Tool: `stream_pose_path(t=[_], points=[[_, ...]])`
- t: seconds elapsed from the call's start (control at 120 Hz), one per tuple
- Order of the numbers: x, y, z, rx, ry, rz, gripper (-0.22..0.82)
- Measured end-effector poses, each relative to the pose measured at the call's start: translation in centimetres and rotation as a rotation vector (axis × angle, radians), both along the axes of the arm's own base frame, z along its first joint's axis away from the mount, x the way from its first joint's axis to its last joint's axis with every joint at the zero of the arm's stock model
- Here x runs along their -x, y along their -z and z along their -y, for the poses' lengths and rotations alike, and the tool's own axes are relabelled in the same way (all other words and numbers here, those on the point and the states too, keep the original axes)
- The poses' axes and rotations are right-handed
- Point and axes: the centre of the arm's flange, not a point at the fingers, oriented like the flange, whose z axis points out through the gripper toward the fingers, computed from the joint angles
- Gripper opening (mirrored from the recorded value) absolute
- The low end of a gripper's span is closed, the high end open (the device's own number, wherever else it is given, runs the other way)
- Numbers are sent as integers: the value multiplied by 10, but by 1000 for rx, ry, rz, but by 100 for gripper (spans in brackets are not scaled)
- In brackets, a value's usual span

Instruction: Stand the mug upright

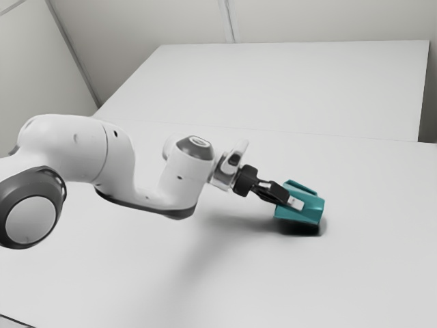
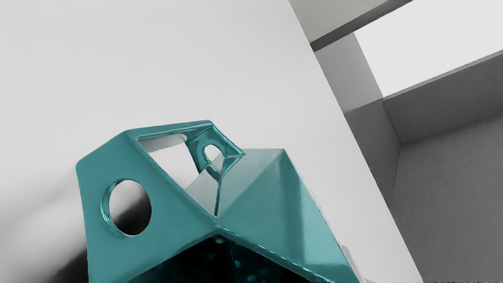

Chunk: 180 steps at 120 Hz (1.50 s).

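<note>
Pale walls (image 1: 328, 20) stand beyond our white counter (image 1: 382, 273). The jaws (image 1: 295, 203) overlap the mug (image 1: 311, 210) toward the exterior view's right; we cannot tell whether they're spread or pinching. It's glossy teal, faceted, tipped sideways, its dark mouth (image 2: 220, 263) facing our wrist camera.

A shiny blue-green mug (image 2: 271, 204) has flat sides and pointy corners. It is very dark inside its mouth. One flat part (image 2: 173, 212) has a round hole. Behind the mug is a smooth, pale grey table (image 2: 157, 59). Past the table's straight edge is a flat, dark grey wall (image 2: 444, 90).
</note>
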Motion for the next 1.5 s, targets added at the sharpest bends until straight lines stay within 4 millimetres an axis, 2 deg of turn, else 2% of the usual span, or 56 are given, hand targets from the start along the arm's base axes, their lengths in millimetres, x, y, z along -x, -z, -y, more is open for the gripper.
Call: stream_pose_path(t=[0.167,0.342,0.858,1.0,1.242,1.5], points=[[-3,-37,-12,-70,50,65,-18],[-5,-67,-36,-219,116,109,-18],[2,-124,-98,-690,192,98,-18],[7,-130,-111,-820,189,84,-18],[9,-131,-133,-1000,151,50,-18],[11,-129,-142,-1150,106,35,-18]])
